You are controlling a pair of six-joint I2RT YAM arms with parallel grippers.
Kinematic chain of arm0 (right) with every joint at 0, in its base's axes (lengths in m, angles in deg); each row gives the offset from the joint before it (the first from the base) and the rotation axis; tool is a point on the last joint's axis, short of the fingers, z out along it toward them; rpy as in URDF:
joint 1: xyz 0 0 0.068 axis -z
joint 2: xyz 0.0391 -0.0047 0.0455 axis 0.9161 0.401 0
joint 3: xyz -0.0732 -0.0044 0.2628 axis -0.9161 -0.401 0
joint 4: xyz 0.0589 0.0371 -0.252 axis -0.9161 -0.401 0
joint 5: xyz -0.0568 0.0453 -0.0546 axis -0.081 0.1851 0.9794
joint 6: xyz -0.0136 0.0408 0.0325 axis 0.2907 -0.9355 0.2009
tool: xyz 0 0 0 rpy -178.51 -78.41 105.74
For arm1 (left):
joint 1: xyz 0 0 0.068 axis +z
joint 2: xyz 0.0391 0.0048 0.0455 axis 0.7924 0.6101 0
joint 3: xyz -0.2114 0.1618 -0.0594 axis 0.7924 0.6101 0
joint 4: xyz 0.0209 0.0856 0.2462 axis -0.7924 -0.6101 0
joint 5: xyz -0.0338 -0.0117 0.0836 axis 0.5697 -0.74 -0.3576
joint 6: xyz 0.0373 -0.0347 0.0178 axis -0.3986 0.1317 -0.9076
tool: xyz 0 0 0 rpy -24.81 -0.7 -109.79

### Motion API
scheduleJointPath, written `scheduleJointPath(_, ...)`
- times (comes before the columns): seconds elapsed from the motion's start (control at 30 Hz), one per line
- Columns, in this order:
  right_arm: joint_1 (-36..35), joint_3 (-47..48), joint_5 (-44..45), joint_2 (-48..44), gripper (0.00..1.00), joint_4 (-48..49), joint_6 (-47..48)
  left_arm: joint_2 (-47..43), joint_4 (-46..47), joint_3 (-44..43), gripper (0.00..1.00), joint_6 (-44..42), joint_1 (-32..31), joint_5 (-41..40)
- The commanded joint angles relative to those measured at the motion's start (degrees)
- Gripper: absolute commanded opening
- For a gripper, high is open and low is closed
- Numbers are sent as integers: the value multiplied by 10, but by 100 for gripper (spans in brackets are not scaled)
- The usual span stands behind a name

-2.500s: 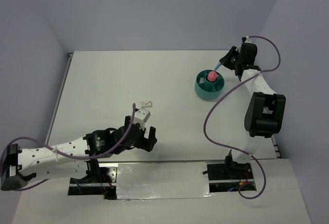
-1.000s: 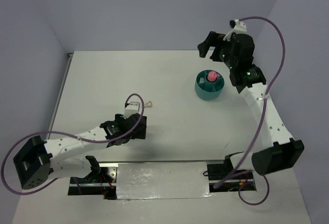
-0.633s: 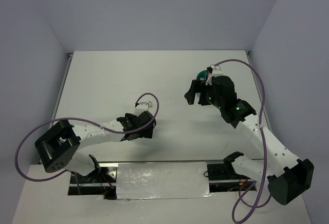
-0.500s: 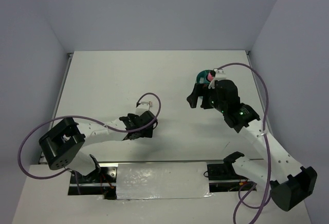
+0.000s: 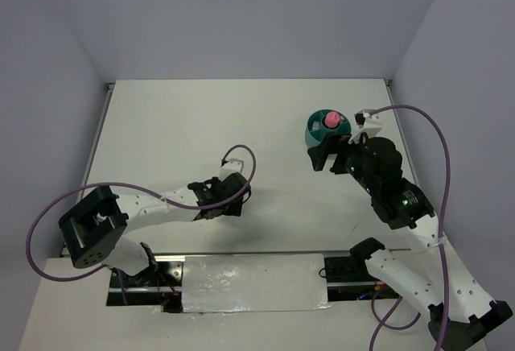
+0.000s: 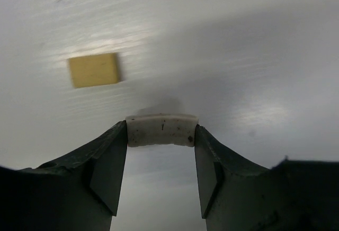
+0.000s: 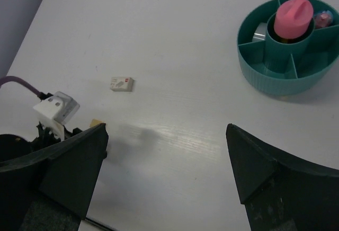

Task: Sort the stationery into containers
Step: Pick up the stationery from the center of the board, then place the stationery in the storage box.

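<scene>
The table (image 5: 177, 125) bears the teal tub (image 7: 265, 82) near its far right corner. The pink-capped case (image 7: 293, 17) stands in the centre cup, and a greyish piece (image 7: 259, 31) and a pinkish one (image 7: 321, 18) lie in ring compartments. The right gripper (image 7: 166, 135) hangs above the table just on the near side of the tub, its fingers spread wide. The left gripper (image 6: 161, 135) is low over the middle of the table and pinches a white eraser (image 6: 161, 129) by its ends. Two more pieces lie loose on the table: a beige block (image 6: 95, 70) close by, and a labelled eraser (image 7: 122, 84) a little further off.
</scene>
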Motion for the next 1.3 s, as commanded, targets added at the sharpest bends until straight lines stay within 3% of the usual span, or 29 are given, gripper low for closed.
scheduleJointPath(0.0, 6, 13, 58, 7, 100, -27, 7, -23, 52, -82, 17, -63, -33, 25)
scheduleJointPath(0.33, 64, -18, 78, -46, 100, -37, -29, 135, 195, -328, 11, -208, -38, 33)
scheduleJointPath(0.67, 80, 8, 113, -102, 100, -92, -15, 308, 377, -483, 15, -246, -39, 25)
scheduleJointPath(0.83, 82, 7, 138, -128, 100, -117, -16, 395, 401, -573, 14, -241, -40, 27)
scheduleJointPath(0.97, 81, 0, 118, -152, 100, -117, -13, 450, 412, -606, 18, -240, -42, 12)
scheduleJointPath(1.27, 83, 2, 83, -184, 100, -123, -1, 474, 453, -613, 26, -256, -43, -33)
